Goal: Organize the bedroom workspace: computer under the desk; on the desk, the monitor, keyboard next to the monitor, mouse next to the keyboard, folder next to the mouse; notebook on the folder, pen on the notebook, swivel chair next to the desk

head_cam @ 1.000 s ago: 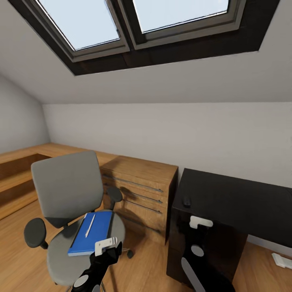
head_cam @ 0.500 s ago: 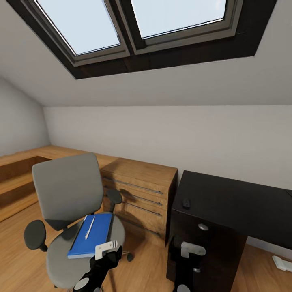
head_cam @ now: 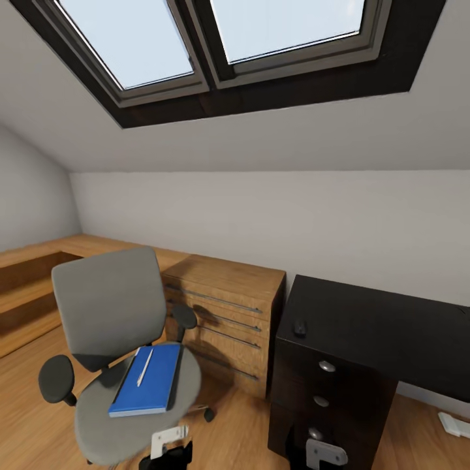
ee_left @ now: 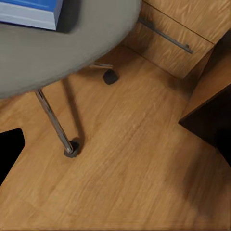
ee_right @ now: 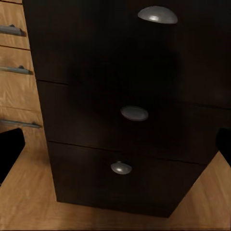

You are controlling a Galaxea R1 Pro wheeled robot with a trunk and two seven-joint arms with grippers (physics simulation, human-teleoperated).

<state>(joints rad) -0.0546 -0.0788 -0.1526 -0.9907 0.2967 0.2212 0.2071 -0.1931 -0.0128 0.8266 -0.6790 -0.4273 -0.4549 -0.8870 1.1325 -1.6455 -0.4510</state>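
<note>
Blue folder [head_cam: 147,380] lies on the grey swivel chair [head_cam: 104,326] seat, a white pen [head_cam: 145,365] resting on top.
Beside the wooden dresser [head_cam: 225,313], the black desk [head_cam: 378,326] carries the mouse [head_cam: 299,327] near its corner. Left gripper [head_cam: 168,442] and right gripper [head_cam: 325,453] sit low in the head view; I cannot tell their finger spacing.

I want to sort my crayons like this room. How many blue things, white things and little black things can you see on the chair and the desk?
Blue: 1, the folder on the swivel chair
White: 1, the pen lying on the folder
Small black: 1, the mouse on the desk
Total: 3
</note>
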